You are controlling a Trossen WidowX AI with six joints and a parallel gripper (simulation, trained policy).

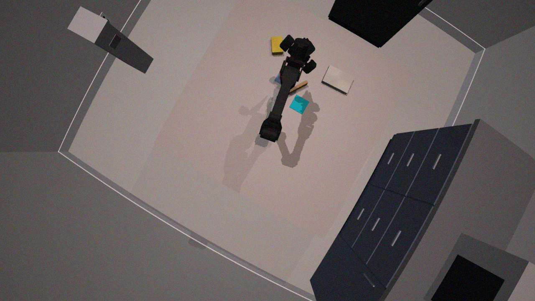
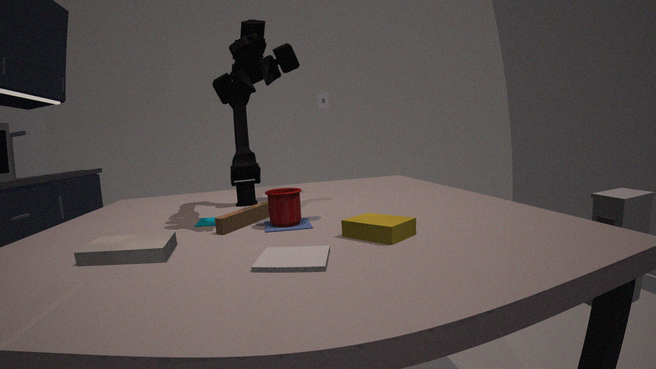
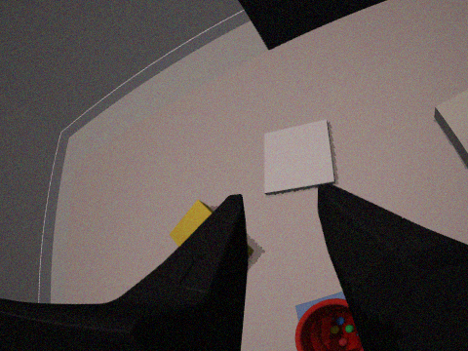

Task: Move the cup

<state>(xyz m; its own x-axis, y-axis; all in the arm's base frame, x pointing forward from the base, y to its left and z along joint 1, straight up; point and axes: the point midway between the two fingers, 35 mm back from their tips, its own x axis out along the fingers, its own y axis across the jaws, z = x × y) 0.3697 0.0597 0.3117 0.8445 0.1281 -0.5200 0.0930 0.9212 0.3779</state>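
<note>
My jaws (image 1: 299, 50) (image 2: 261, 87) are raised above the tabletop (image 1: 209, 149) (image 2: 367, 293) (image 3: 146, 180), parted by a modest gap, with nothing gripped between them. The cup (image 1: 280, 76) (image 2: 284, 207) (image 3: 317, 331) stands upright on the blue pad (image 1: 277, 79) (image 2: 305, 225) (image 3: 311, 306), away from the teal pad (image 1: 299, 104) (image 2: 205, 222). It is deep red, round and open-topped, with a lip flaring out over its slightly tapered wall. From my wrist I see into part of it: marbles (image 3: 340, 321) in blue, green, olive and pinkish red lie inside, while my finger hides the cup's right side. From above, my arm covers nearly all of it. A wooden bar (image 1: 299, 86) (image 2: 243, 218) lies between the pads, and a yellow block (image 1: 276, 44) (image 2: 378, 227) (image 3: 195, 221) rests apart from the cup.
</note>
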